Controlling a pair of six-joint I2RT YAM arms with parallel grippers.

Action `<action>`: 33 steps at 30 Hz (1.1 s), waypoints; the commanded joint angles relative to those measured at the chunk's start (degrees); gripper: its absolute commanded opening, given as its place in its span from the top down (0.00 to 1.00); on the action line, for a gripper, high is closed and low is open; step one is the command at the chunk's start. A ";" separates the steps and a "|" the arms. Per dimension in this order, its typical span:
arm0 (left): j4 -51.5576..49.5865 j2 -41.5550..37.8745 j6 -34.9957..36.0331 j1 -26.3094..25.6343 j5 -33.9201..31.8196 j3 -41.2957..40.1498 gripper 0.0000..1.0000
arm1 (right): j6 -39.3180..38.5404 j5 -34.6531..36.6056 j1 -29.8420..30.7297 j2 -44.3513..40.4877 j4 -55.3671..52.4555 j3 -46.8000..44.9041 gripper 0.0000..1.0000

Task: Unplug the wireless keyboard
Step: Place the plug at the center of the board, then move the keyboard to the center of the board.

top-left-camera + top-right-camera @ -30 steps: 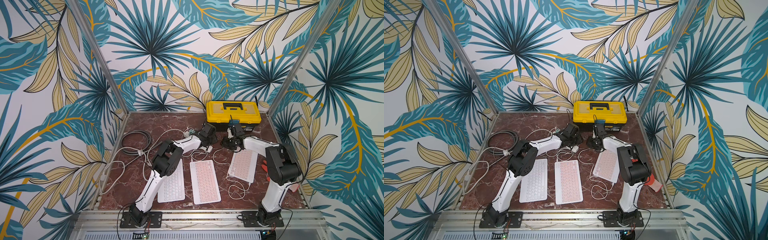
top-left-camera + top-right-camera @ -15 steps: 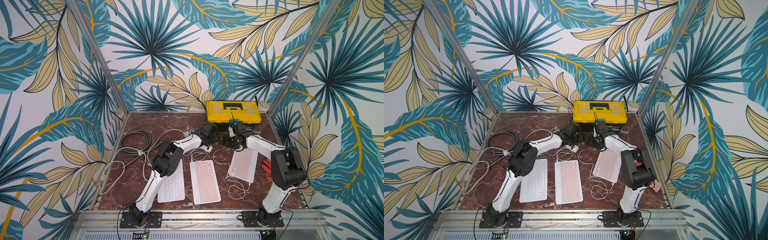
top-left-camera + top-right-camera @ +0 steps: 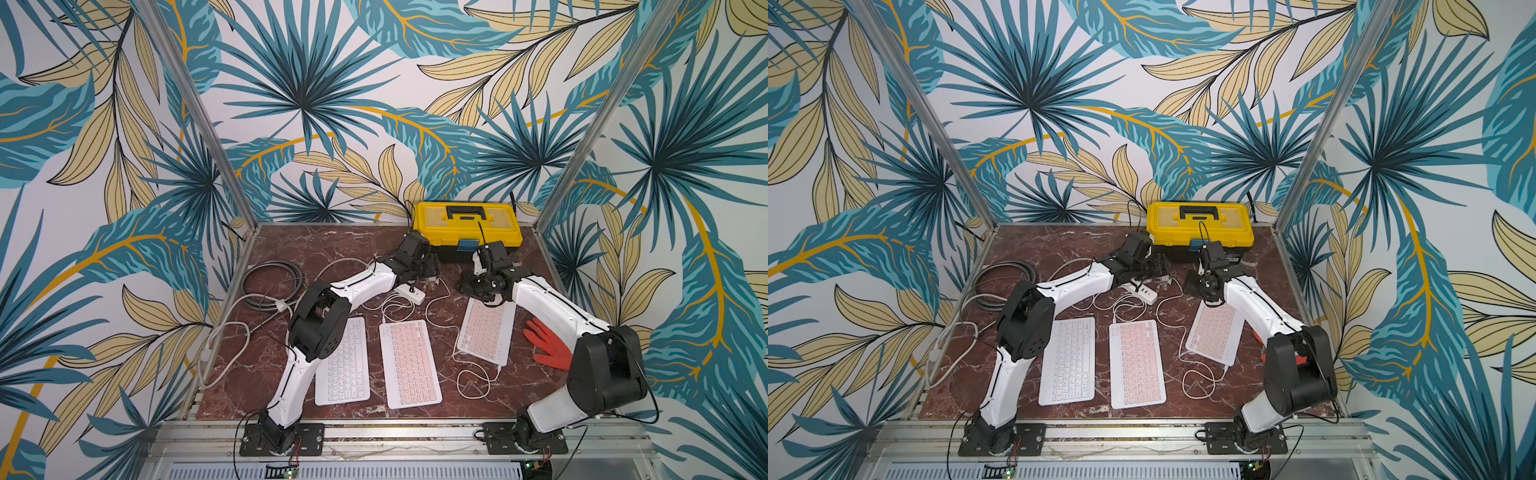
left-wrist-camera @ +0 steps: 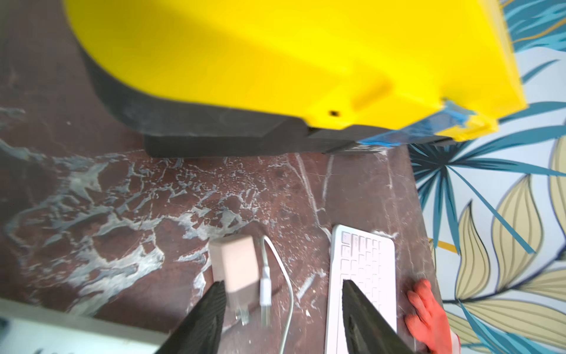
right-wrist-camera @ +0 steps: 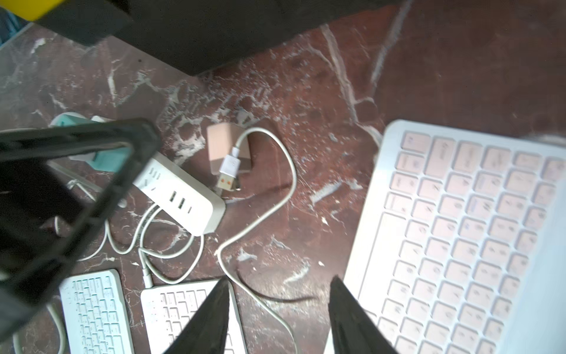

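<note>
Left gripper hangs well above the marble table before the yellow toolbox, jaws apart and empty, the pink charger block just beside one finger. Right of the white power strip, that block lies loose, the white USB plug just beside it, metal end bare. Right gripper is spread too, holding nothing, above the white cable. Rightmost of three, the pink keyboard lies flat, a red glove at its right.
</note>
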 commanded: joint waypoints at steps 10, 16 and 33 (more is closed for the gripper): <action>-0.01 -5.14 7.95 0.00 11.37 -5.18 0.38 | 15.19 6.39 -0.08 -10.49 -17.40 -12.38 0.50; -0.07 -5.34 8.20 -0.38 16.04 -5.91 0.39 | 20.18 8.64 -0.16 -13.13 -17.24 -20.35 0.45; 0.01 -1.31 6.92 -6.62 21.74 -5.59 0.40 | 16.01 9.75 -13.45 -15.46 -7.77 -27.13 0.39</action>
